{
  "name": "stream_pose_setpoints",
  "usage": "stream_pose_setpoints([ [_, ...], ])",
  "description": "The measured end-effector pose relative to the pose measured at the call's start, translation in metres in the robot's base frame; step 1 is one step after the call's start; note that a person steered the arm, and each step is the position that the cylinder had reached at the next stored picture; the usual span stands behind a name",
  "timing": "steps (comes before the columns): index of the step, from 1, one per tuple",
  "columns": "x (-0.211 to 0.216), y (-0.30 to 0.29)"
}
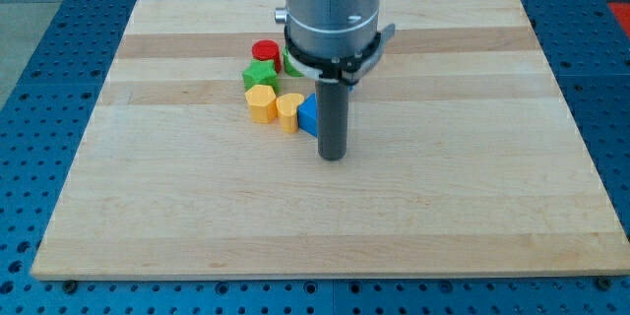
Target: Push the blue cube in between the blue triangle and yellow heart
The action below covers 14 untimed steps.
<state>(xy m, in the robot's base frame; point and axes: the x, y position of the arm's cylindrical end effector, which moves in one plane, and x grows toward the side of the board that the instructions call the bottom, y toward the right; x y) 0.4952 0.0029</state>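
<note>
Nearest, my tip (pixel 333 157) touches a half-hidden blue block (pixel 308 114), orientation unclear.

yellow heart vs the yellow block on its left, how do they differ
The yellow heart touches a blue block on the view's right; the yellow hexagon-like block sits under the green block. The heart has a notched top; the other looks flat-sided. My tip is nearer the heart. Both are yellow, upright and side by side.
</note>
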Motion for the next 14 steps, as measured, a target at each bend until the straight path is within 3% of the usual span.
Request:
stream_pose_setpoints([
  [1,0.010,-0.006],
  [4,-0.018,-0.019],
  [14,-0.043,-0.023],
])
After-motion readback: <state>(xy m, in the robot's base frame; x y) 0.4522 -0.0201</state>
